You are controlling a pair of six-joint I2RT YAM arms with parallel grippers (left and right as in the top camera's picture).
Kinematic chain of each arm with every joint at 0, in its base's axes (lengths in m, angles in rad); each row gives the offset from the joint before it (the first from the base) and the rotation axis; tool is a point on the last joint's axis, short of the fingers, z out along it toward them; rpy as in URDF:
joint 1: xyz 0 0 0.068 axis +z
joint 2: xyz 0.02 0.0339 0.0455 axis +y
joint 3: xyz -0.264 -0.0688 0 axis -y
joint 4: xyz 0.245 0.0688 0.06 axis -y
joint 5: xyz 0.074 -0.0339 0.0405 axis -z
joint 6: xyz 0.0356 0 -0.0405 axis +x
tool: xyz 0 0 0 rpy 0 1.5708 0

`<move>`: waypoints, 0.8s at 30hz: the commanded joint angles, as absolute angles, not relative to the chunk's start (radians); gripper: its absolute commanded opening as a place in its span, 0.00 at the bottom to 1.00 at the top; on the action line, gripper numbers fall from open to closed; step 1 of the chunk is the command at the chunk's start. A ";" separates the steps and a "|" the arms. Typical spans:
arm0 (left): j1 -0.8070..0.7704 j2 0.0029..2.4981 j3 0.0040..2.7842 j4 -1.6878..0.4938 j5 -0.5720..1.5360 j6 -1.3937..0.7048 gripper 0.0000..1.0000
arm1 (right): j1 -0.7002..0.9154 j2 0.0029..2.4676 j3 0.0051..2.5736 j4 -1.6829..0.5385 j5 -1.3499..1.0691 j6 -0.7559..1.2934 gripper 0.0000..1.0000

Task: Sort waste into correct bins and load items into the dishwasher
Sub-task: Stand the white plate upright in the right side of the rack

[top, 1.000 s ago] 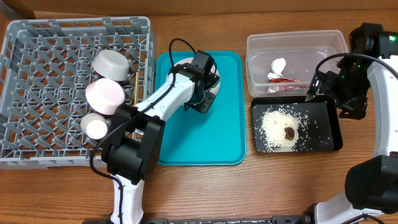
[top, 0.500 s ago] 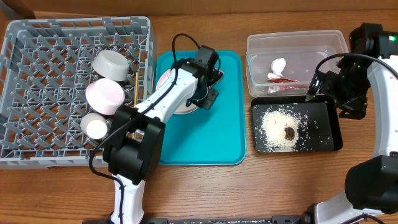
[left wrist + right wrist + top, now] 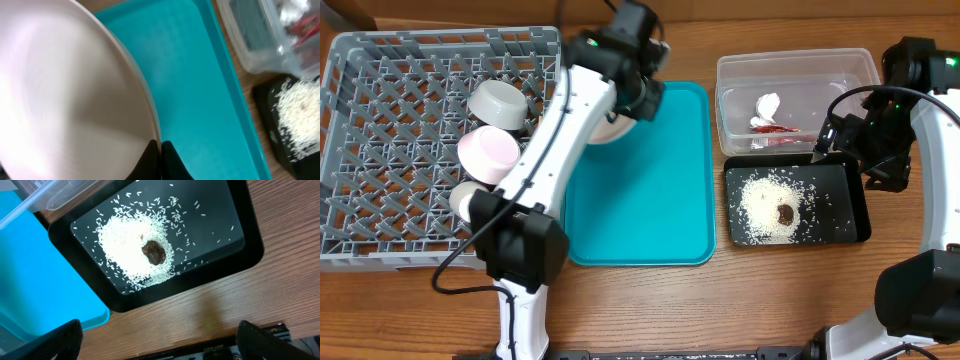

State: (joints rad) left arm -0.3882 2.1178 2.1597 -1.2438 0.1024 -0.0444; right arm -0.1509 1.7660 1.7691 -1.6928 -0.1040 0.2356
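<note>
The left gripper [image 3: 161,159] pinches the rim of the white round plate [image 3: 65,95], which fills everything to its left. Beneath lies the flat teal serving tray [image 3: 195,80]. Off right: a clear plastic tub [image 3: 250,30] and a black tray [image 3: 264,100] holding white rice [image 3: 300,120].

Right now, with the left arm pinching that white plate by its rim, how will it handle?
Probably stiff: the white plate shows no sag though the left jaws pinch only its thin rim. It looks smooth and glossy, so it may slip or pivot. Likely fragile if dropped.
</note>
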 commanded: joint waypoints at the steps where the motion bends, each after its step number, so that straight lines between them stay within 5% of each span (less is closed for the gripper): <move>1: -0.324 2.066 2.251 -1.264 0.192 -0.075 0.04 | -0.155 1.735 1.795 -1.689 -0.098 0.235 1.00; 11: -0.083 2.064 2.271 -1.255 0.573 -0.075 0.04 | -0.155 1.735 1.795 -1.689 -0.098 0.235 1.00; 24: 0.042 2.103 2.245 -1.254 0.731 -0.066 0.04 | -0.155 1.735 1.795 -1.689 -0.098 0.236 1.00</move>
State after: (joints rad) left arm 0.0353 2.0911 2.2475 -1.2598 0.6476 -0.0692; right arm -0.1509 1.7660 1.7691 -1.6924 -0.1040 0.2348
